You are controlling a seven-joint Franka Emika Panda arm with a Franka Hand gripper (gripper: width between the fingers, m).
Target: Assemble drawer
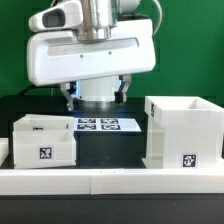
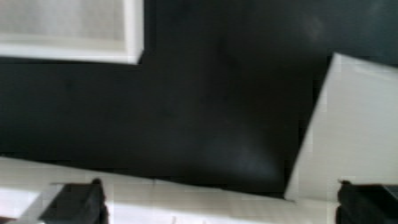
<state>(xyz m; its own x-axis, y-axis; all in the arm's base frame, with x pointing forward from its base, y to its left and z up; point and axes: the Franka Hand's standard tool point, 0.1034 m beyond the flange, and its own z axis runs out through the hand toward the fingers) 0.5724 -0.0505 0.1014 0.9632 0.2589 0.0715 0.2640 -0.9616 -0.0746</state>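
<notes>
The tall boxy drawer shell (image 1: pixel 184 131) stands on the exterior view's right, open at the top, with a tag on its front. One low tray (image 1: pixel 44 140) with a tag sits on the exterior view's left. My gripper (image 1: pixel 97 99) hangs above the front middle of the table, between the two and touching neither. In the wrist view my gripper (image 2: pixel 219 196) is open, with its dark fingertips (image 2: pixel 75 200) far apart and nothing between them. That view also shows a tray corner (image 2: pixel 68 28) and a shell wall (image 2: pixel 349 120). A second tray is just behind the first.
The marker board (image 1: pixel 106 125) lies flat on the black table behind the tray and shell, under the arm. The long white border rail (image 1: pixel 110 181) runs along the front. A pale surface (image 2: pixel 196 200) lies below my fingertips in the wrist view.
</notes>
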